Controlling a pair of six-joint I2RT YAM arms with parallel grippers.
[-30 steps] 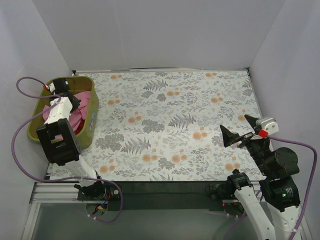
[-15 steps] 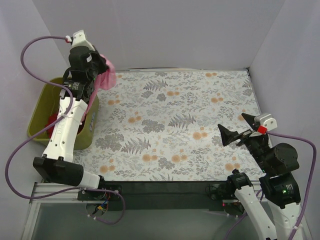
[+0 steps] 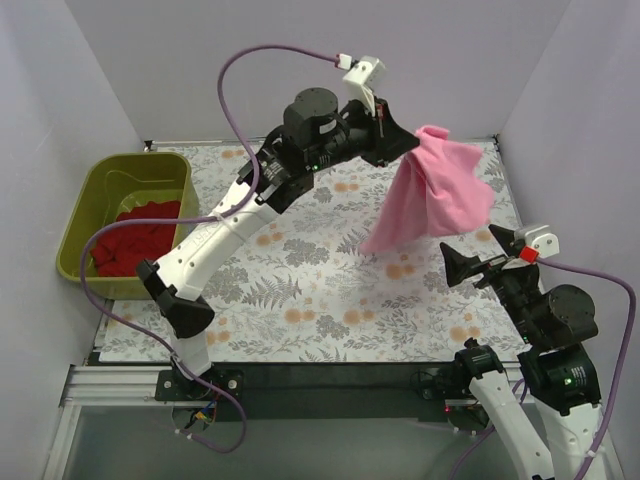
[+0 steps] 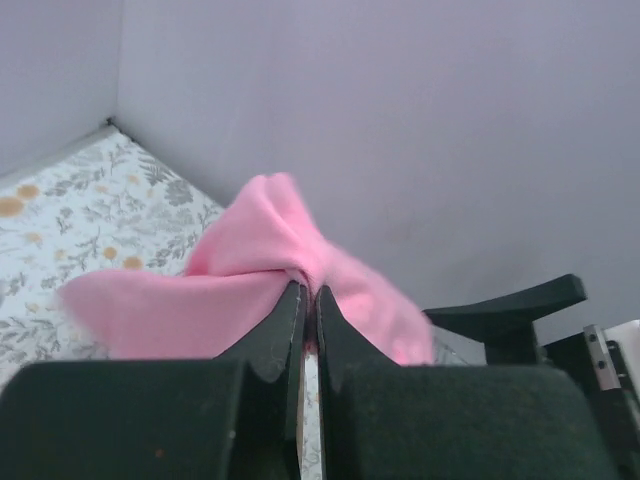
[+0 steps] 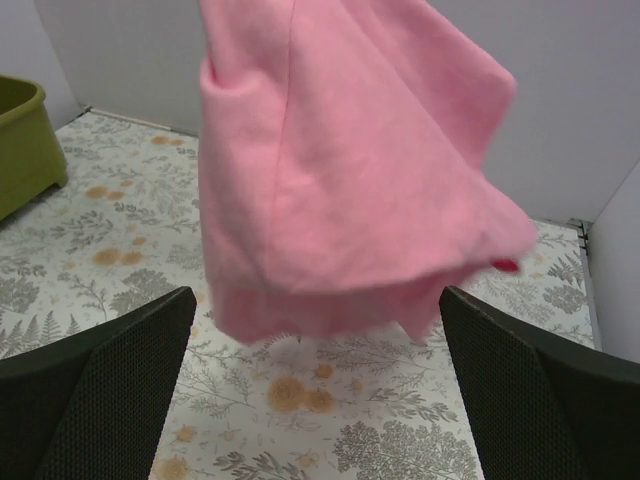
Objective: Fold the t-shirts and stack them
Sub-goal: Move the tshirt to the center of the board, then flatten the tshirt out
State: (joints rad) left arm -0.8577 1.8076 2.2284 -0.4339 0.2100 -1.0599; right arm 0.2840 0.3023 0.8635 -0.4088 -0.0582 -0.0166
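The pink t-shirt (image 3: 435, 195) hangs in the air over the right half of the table, pinched at its top by my left gripper (image 3: 408, 133), which is shut on it. In the left wrist view the pink t-shirt (image 4: 270, 270) bunches around the closed gripper (image 4: 308, 292). The red t-shirt (image 3: 138, 238) lies crumpled inside the olive tub (image 3: 98, 186) at the far left. My right gripper (image 3: 478, 258) stands open near the right front, below and beside the hanging shirt. From the right wrist the pink t-shirt (image 5: 340, 170) dangles above the gripper (image 5: 320, 310), clear of both fingers.
The floral tablecloth (image 3: 300, 270) covers the whole table. White walls close in the back and both sides. A purple cable (image 3: 270, 60) loops above the left arm.
My left arm has swung from above the tub across to the right, carrying the pink t-shirt out over the table. The right gripper has hardly moved.
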